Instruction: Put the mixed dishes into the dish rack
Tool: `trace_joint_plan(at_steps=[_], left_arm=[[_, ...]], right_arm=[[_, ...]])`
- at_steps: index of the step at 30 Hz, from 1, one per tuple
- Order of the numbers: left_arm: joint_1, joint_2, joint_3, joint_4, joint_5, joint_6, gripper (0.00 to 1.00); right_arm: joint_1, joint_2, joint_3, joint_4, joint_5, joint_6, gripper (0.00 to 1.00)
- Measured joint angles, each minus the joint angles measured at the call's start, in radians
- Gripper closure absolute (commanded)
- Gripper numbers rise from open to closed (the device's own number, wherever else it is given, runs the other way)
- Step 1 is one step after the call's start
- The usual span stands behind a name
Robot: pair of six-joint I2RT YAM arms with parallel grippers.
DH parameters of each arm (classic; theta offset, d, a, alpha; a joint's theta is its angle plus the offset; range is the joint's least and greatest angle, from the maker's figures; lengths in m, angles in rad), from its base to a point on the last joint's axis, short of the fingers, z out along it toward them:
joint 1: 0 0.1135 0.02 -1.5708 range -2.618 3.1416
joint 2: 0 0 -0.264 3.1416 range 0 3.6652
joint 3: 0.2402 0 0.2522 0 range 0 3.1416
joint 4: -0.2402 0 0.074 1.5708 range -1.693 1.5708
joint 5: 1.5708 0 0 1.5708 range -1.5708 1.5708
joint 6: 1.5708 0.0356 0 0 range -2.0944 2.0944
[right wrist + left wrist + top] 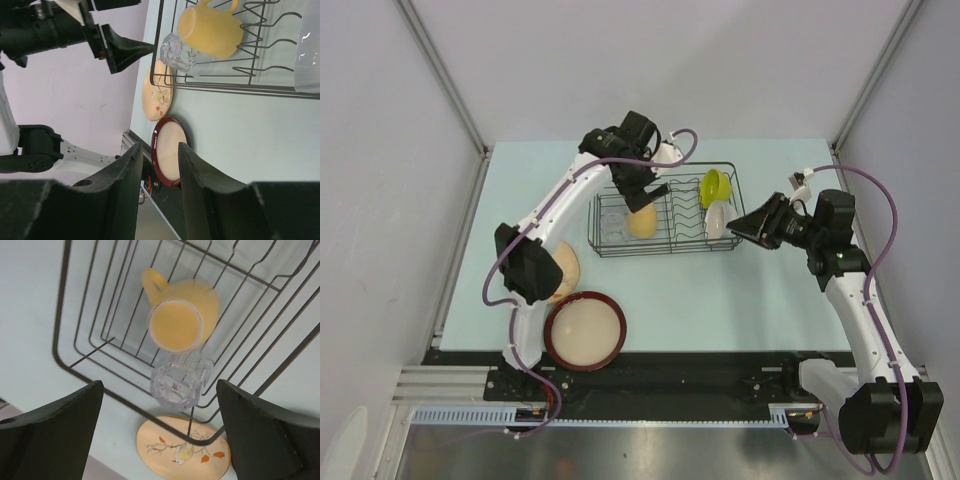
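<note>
1. The dish rack (670, 251) sat toward the far edge of the table (720, 300). It already carried four of the dishes.
2. The pale yellow mug (182, 315) and the clear glass (177, 382) stood mouth-down in the rack's left end, just beside each other. That end has no upright loops, so it was probably chosen as the flat floor cups need.
3. The lime green bowl (715, 187) leaned on edge in the far right corner of the rack. The small pale saucer (717, 222) stood on edge near the right end, propped by the wire loops so that both could drain.
4. Two dishes lay flat on the table outside the rack. The beige floral-patterned plate (182, 455) was just off the rack's near left corner, partly under the left arm. The dark-red-rimmed cream dish (585, 330) was at the table's near edge.
5. The middle loops looked free, which is likely where those two belong.
6. The left gripper (645, 192) hung over the mug and glass with its jaws spread wide. It held nothing and touched neither.
7. The right gripper (748, 226) hovered just off the rack's right edge. Its jaws were parted only narrowly, with nothing between them.
</note>
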Motion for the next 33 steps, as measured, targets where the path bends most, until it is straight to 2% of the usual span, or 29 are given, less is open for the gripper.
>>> trace_joint_plan(at_steps=[8,21,25,28,31,33], left_arm=[[-0.003,0.088,-0.014,0.024,0.067,-0.058,0.00],[-0.003,0.143,-0.073,0.114,0.075,-0.097,0.01],[-0.001,0.161,-0.077,0.133,0.076,-0.107,0.09],[0.000,0.174,-0.077,0.142,0.078,-0.115,0.19],[0.002,0.180,-0.077,0.151,0.080,-0.123,0.35],[0.002,0.180,-0.077,0.153,0.086,-0.126,0.40]], right_arm=[[-0.003,0.000,0.000,-0.002,0.000,-0.004,0.61],[-0.005,0.000,0.000,-0.008,0.000,-0.007,0.62],[-0.005,0.000,0.000,-0.016,0.000,-0.009,0.62],[-0.005,0.000,-0.001,-0.021,0.000,-0.013,0.63],[-0.005,0.000,-0.001,-0.026,0.000,-0.016,0.64],[-0.005,0.000,-0.001,-0.030,0.001,-0.017,0.64]])
